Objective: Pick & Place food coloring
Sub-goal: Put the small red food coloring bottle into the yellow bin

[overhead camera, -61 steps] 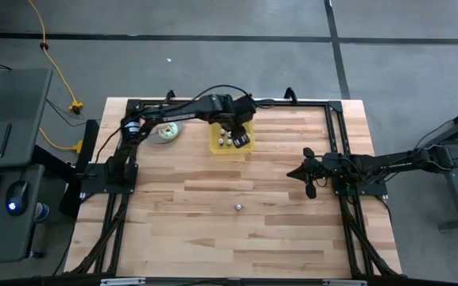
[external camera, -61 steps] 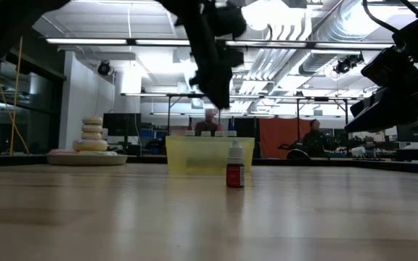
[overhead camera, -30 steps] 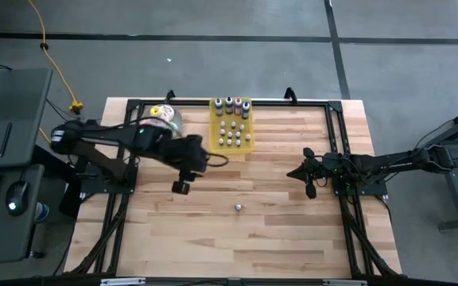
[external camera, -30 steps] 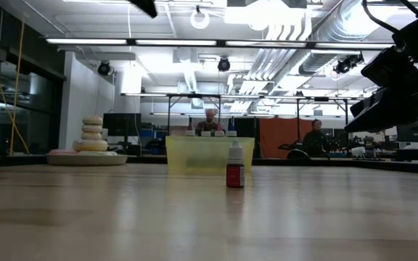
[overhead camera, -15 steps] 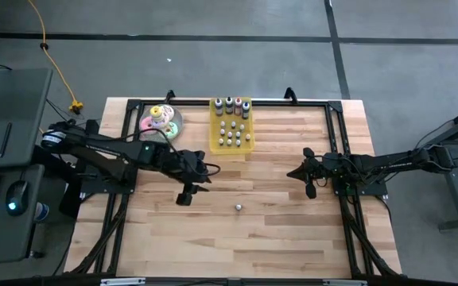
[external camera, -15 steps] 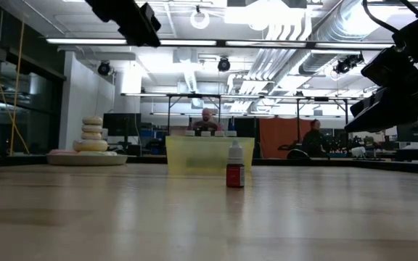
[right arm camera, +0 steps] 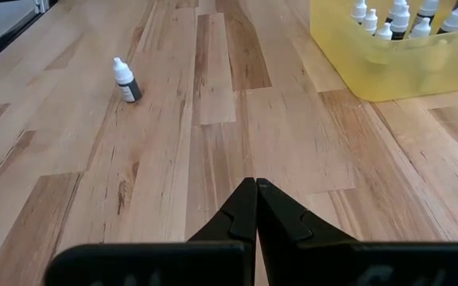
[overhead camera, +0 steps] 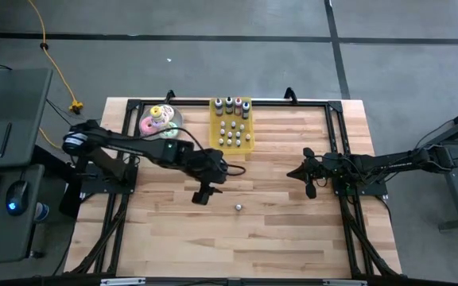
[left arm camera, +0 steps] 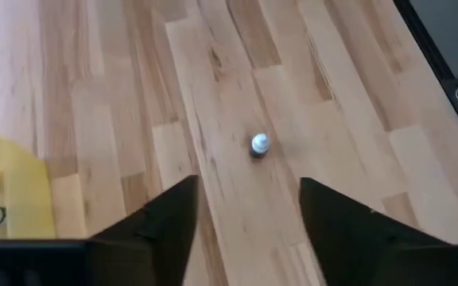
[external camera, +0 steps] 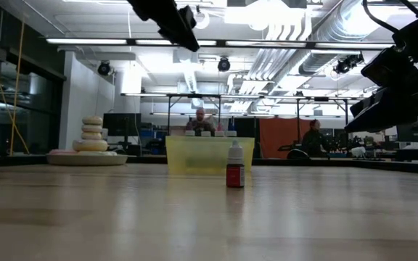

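One food coloring bottle (overhead camera: 238,207), red-bodied with a white cap (external camera: 235,168), stands upright on its base alone on the wooden table. My left gripper (overhead camera: 203,195) hangs above the table, to the bottle's left and well clear of it. It is open, and the bottle (left arm camera: 259,145) shows ahead between its fingers. Several more bottles stand in the yellow tray (overhead camera: 231,127) at the far edge. My right gripper (overhead camera: 308,181) waits shut near the table's right side, with the lone bottle (right arm camera: 125,81) ahead of it.
A plate of stacked pastel donuts (overhead camera: 160,121) sits left of the tray at the far edge, seen also in the low view (external camera: 91,141). Bare wood lies all round the lone bottle. Black frame rails (overhead camera: 336,135) run along the table's sides.
My left gripper has gone toward the table's right edge and a little toward the near edge, sinking and tipping further down toward the lone bottle. The bottle and my right arm have kept still.
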`<control>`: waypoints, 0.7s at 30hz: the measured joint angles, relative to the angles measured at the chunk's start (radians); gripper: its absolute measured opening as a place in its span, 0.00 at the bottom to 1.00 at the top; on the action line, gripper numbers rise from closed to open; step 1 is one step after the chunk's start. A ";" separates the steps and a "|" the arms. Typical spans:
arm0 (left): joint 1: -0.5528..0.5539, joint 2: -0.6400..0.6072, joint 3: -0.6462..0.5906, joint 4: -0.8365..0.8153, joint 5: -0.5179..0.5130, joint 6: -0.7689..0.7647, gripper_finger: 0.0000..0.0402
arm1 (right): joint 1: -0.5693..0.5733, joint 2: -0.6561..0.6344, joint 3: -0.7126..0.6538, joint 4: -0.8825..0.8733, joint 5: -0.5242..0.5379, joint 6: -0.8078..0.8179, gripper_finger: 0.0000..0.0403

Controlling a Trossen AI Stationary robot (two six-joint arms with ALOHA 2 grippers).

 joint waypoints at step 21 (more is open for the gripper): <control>0.000 0.253 0.016 0.140 0.109 -0.002 0.73 | 0.000 0.000 0.000 -0.003 0.000 0.000 0.00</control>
